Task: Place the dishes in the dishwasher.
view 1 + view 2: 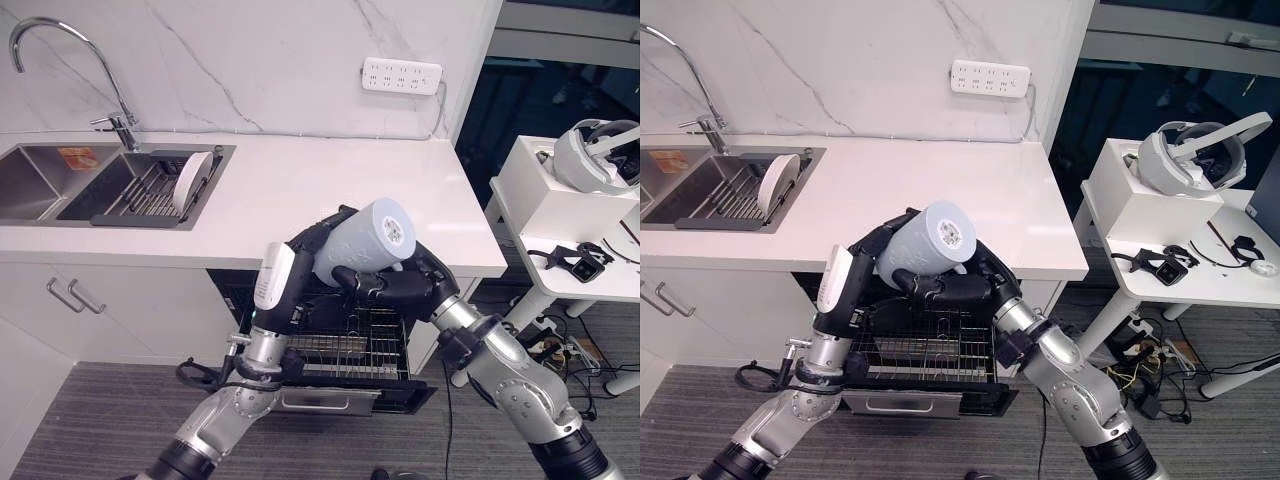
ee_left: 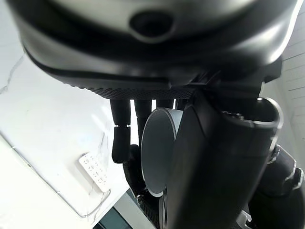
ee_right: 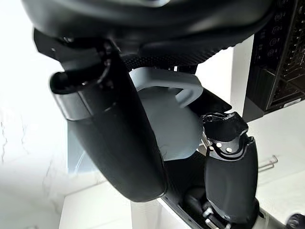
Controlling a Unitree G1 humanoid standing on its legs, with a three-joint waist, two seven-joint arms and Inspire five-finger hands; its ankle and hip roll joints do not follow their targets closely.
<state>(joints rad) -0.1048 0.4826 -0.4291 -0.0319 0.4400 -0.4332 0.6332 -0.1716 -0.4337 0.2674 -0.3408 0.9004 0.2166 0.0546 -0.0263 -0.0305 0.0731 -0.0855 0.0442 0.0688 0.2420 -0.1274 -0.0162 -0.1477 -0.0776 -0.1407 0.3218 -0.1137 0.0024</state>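
Holding a pale grey mug [image 1: 365, 240] in its left hand, your robot has it lifted above the pulled-out dishwasher rack [image 1: 345, 345], just in front of the white tabletop [image 1: 300, 190] edge. The mug lies tilted on its side, its round base turned up and toward your right. Your left hand [image 1: 290, 275] wraps the mug from the sink side, its fingers [image 2: 121, 129] curled over the body and a white cover on the back of the hand. Your right hand [image 1: 400, 285] comes in from the other side; in the right wrist view its thumb and fingers [image 3: 231, 167] are still open around the mug, with the mug's handle [image 3: 178, 86] sitting against the palm. So only your left hand is clamped on the mug.

The wire rack sits on the open dishwasher door, under the counter. A white plate [image 1: 190, 180] stands on edge in a dark drying rack [image 1: 140, 195] set in the steel sink [image 1: 45, 180], beside the curved tap [image 1: 110, 110]. A white power strip [image 1: 402, 76] is fixed to the marble wall. To your right stands a small white table [image 1: 585, 275] with a white box [image 1: 560, 195], and a headset [image 1: 600, 150] rests on top of that box.
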